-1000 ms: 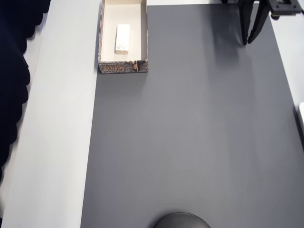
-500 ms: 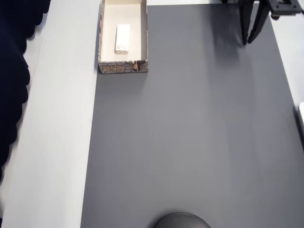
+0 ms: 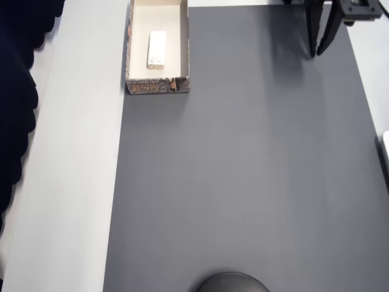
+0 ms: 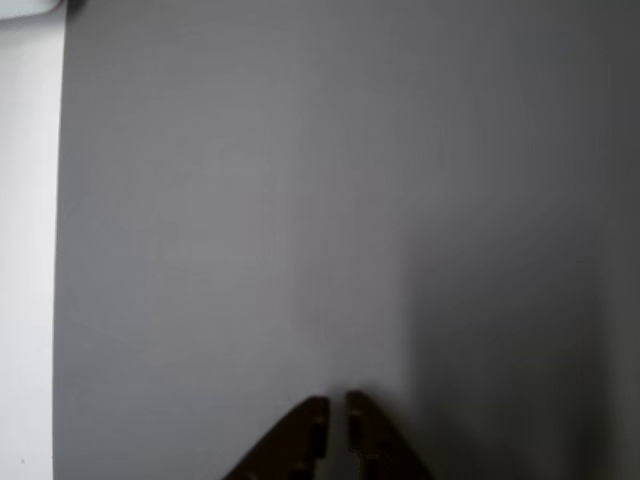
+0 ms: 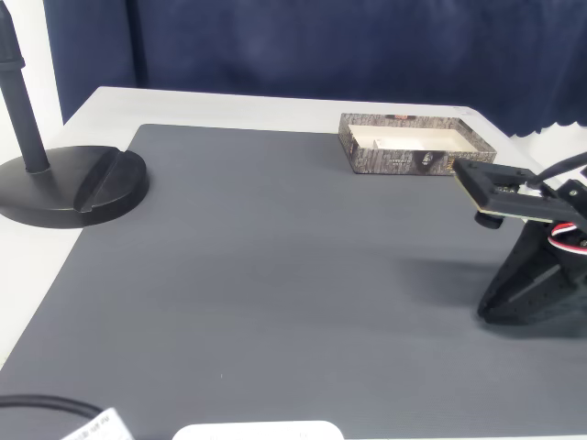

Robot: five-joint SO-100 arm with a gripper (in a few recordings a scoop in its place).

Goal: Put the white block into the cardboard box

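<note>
White block (image 3: 157, 49): lies flat inside cardboard box (image 3: 185, 45), on its cream floor. Gripper (image 3: 321, 50): empty, jaws nearly together, resting over grey mat (image 3: 243, 182), well apart from box. Step: placement appears complete; nothing further called for beyond staying parked.

Dark grey mat (image 3: 243, 170) covers most of the table, matt and smooth, with faint fine lines running across it in the fixed view. The table (image 3: 73, 182) beside it is pale, smooth and lightly sheeny. At the far left in the overhead view sits the cardboard box (image 3: 157, 86): outer walls a rough, worn, brown printed paper, inside a plain matt cream card. The white block (image 3: 157, 49) in it looks smooth, hard and matt. The gripper (image 3: 321, 53) is dark matt plastic. Behind the table hangs a dark blue cloth curtain (image 5: 321, 46), softly folded. The round black stand base (image 5: 73, 186) looks like smooth matt plastic or metal.
</note>
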